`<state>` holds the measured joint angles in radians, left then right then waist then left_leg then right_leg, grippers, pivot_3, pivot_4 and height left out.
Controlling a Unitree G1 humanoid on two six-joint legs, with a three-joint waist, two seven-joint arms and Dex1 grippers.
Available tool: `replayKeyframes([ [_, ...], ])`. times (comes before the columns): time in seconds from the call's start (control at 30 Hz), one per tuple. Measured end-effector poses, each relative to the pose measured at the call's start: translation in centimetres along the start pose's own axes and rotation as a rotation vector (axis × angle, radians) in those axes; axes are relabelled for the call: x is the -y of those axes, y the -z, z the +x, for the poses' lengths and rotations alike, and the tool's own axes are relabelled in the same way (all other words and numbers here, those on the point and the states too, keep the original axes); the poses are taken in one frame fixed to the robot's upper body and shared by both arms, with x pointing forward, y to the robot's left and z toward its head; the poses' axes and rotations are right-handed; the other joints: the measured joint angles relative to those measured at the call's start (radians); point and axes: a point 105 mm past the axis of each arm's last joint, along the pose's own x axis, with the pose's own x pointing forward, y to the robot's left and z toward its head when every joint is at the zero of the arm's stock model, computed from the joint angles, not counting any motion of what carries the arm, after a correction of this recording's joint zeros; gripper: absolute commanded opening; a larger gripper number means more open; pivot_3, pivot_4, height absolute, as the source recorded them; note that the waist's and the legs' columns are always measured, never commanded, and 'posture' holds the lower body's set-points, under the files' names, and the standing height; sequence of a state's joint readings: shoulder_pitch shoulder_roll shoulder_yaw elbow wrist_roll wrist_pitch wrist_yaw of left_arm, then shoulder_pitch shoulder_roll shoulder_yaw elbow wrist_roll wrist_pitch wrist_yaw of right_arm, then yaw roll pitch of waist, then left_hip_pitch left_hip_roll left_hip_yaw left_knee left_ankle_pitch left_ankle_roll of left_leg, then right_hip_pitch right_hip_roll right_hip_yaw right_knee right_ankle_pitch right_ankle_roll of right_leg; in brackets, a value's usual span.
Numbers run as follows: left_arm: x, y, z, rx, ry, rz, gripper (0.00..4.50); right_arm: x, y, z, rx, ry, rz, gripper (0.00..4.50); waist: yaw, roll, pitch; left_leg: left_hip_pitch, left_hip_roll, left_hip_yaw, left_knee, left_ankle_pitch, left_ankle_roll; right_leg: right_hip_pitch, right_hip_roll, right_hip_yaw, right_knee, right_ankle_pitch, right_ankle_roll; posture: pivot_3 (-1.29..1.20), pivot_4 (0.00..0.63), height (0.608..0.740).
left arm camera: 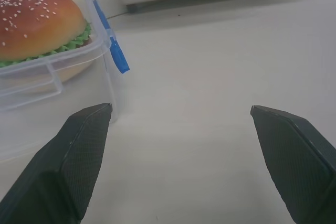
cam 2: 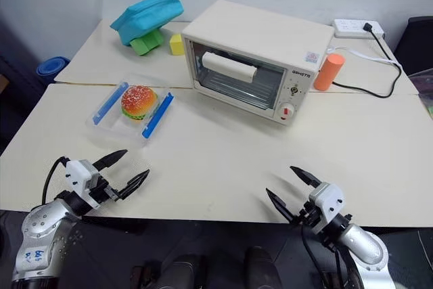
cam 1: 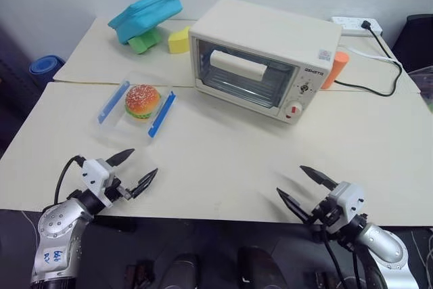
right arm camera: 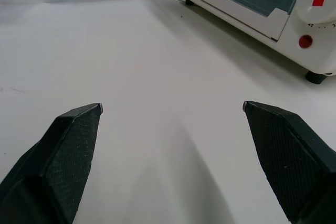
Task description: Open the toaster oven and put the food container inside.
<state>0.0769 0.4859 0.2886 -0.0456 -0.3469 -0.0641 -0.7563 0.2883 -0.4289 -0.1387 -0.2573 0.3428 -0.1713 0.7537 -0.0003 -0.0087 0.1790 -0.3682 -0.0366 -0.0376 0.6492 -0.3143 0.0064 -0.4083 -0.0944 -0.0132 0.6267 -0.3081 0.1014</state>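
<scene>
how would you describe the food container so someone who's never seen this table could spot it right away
Start at the cream-white toaster oven, the biggest thing on the table. Just to its left, nearer the front edge, sits the food container, a small clear plastic box. Two blue side clips and a toy hamburger inside set it apart from the teal pouch behind it.

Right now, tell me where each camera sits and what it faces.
Left eye, right eye: on the head, looking forward and down at the table, toaster oven, food container; both arms show, left claw, right claw.
Left wrist: along the open left claw's fingers, facing the food container's corner.
Right wrist: along the open right claw's fingers, facing the toaster oven's front.
Shared: both wrist views catch oven and container.
</scene>
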Motion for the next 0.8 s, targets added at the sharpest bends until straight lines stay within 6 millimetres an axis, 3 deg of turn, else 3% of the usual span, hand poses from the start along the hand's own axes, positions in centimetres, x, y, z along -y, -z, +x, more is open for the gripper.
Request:
replayKeyframes([
  [0.13,0.5,-0.5,0.0,-0.016,0.069,-0.057,4.5,0.2,0.2,0.5,-0.002,-0.001,0.076,4.48,-0.001,0.0,0.0,0.0,0.0,0.0,0.0,0.0,0.0,0.0,0.0,0.0,0.0,0.0,0.0,0.0,0.15,0.74],
  [0.23,0.7,-1.8,-0.6,-0.025,0.166,-0.102,4.5,0.6,-1.3,2.1,0.021,-0.023,0.133,4.48,-0.006,0.001,0.0,0.0,0.001,0.0,0.0,0.0,-0.001,-0.001,0.0,0.001,0.001,0.0,0.0,0.0,0.15,0.74],
  [0.33,-0.7,-4.5,-1.3,0.053,0.183,-0.149,4.5,1.2,-4.2,4.2,0.056,-0.063,0.115,4.48,-0.002,0.001,0.0,-0.001,0.001,-0.002,0.0,0.001,-0.001,-0.001,0.0,-0.001,0.001,0.0,-0.001,0.0,0.15,0.74],
  [0.53,-2.1,-11.8,0.2,0.194,0.307,-0.129,4.5,2.0,-9.4,9.9,0.129,-0.06,0.079,4.48,0.0,0.002,0.0,-0.002,-0.001,-0.005,0.0,0.004,-0.007,-0.001,-0.001,-0.003,0.001,0.0,-0.001,0.0,0.15,0.74],
  [0.8,-2.0,-11.6,1.3,0.19,0.329,-0.151,4.5,4.7,-10.9,14.0,0.131,0.084,0.073,4.48,-0.008,0.002,0.0,-0.006,-0.002,-0.003,-0.001,0.004,-0.007,-0.005,0.0,-0.003,0.001,-0.001,-0.001,0.0,0.15,0.74],
])
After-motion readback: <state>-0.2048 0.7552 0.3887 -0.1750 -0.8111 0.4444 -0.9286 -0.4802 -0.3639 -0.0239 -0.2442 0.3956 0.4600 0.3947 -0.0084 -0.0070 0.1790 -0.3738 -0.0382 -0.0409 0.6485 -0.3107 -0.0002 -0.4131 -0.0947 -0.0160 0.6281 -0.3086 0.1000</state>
